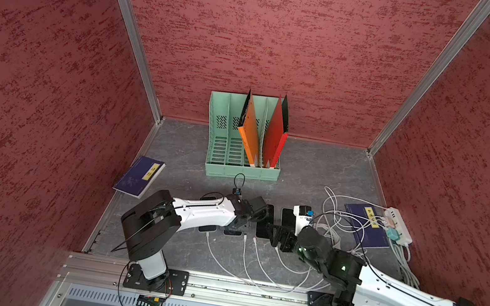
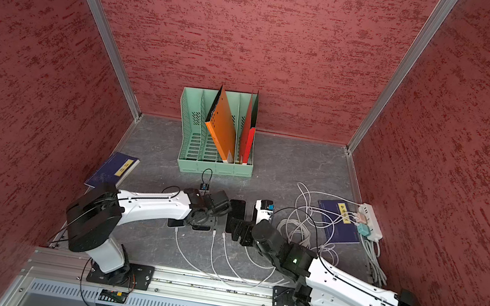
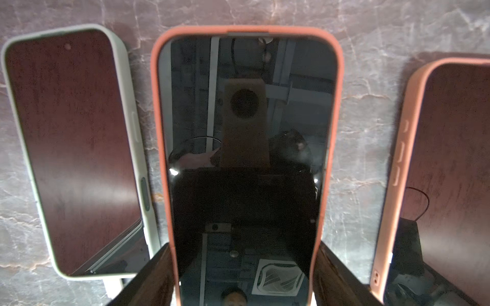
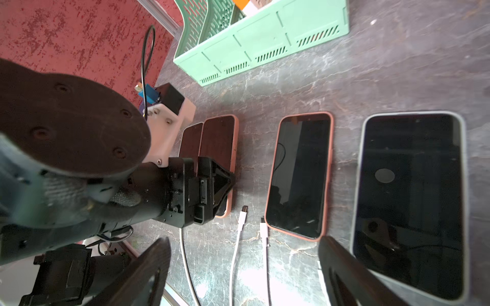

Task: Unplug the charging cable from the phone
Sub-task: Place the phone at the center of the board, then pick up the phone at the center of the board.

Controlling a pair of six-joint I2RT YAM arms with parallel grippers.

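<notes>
The phone [image 3: 244, 119], dark-screened in an orange case, is held tilted with its top end raised, second from the left in a row of phones. My left gripper [image 3: 243, 249] is shut on the phone, one finger pressed against each long side of the case near its bottom end. The white charging cable [image 4: 238, 233] lies loose on the table, its plug [image 4: 244, 210] bare and a little apart from the phone's [image 4: 220, 137] bottom corner. My right gripper [image 4: 242, 243] hangs open well above the table with nothing between its fingers [image 4: 342, 265].
A pale-cased phone [image 3: 74, 148] and a pink-cased phone [image 4: 299, 174] flank the held one, with a fourth phone [image 4: 408, 201] beyond. More white cables [image 1: 254, 260] run to a power strip [image 1: 399, 224] on a blue book [image 1: 361, 225]. Green file rack [image 1: 241, 166] behind; another book [image 1: 139, 177] left.
</notes>
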